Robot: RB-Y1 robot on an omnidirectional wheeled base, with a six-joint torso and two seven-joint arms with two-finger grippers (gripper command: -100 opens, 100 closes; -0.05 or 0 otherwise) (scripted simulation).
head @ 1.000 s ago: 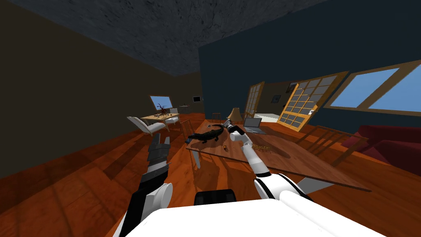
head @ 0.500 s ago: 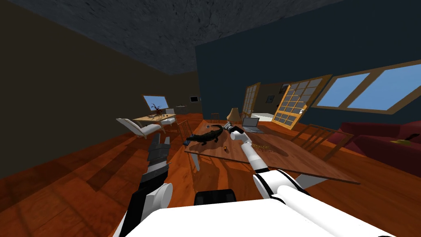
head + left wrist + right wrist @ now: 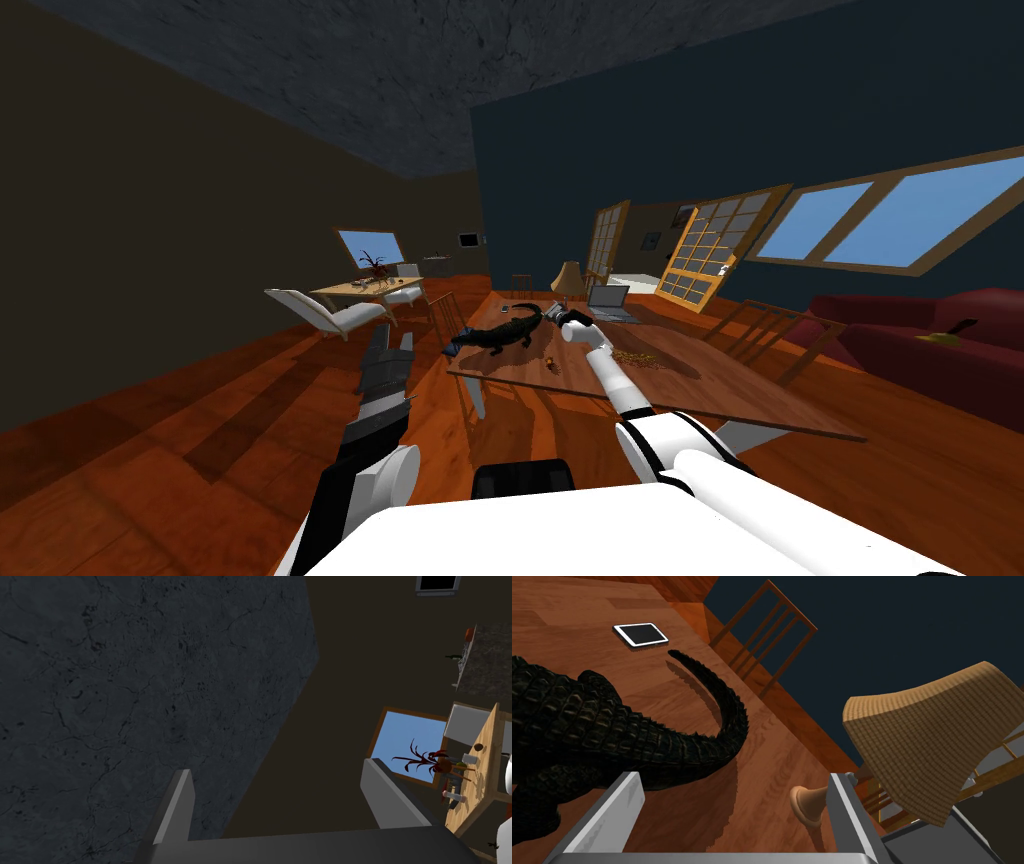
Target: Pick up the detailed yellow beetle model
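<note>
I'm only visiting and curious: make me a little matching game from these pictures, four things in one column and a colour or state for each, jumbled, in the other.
Things:
1. crocodile model
2. lamp shade
3. tablet
4. right end effector

Descriptions:
A. open, holding nothing
B. dark screen with a white rim
C. black and scaly
D. tan and woven

Pairs: 1-C, 2-D, 3-B, 4-A.
</note>
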